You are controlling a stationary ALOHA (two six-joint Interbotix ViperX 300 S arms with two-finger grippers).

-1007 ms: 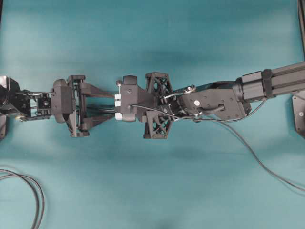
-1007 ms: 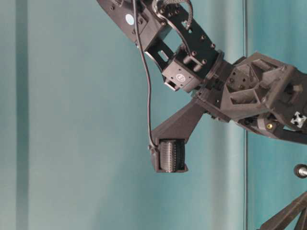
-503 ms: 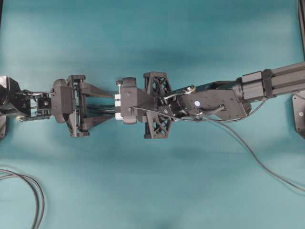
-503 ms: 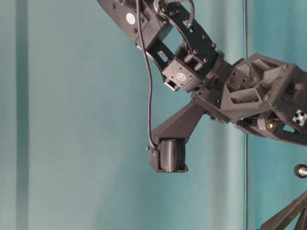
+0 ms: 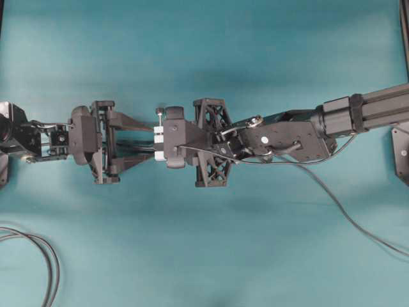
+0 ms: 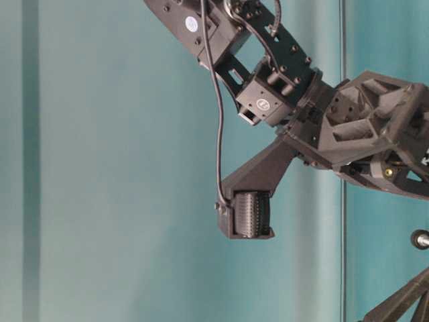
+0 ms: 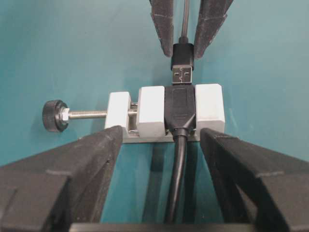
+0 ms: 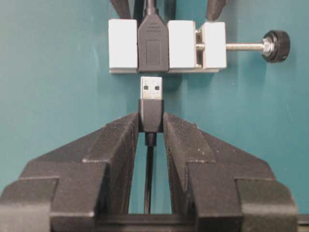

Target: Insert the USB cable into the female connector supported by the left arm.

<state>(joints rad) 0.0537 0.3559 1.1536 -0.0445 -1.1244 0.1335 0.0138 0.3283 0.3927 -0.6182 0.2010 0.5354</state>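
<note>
Above the middle of the bench, the USB cable (image 8: 151, 104) is clamped behind its plug by the right gripper (image 8: 150, 128), so the plug faces the socket just apart. The female connector (image 7: 166, 115) is flanked by the spread fingers of the left gripper (image 7: 159, 140), apparently for support.

A teal tabletop (image 5: 204, 256) is seen evenly lit, soft shadows cast across it; a teal backdrop (image 6: 100, 161) is shown behind.
</note>
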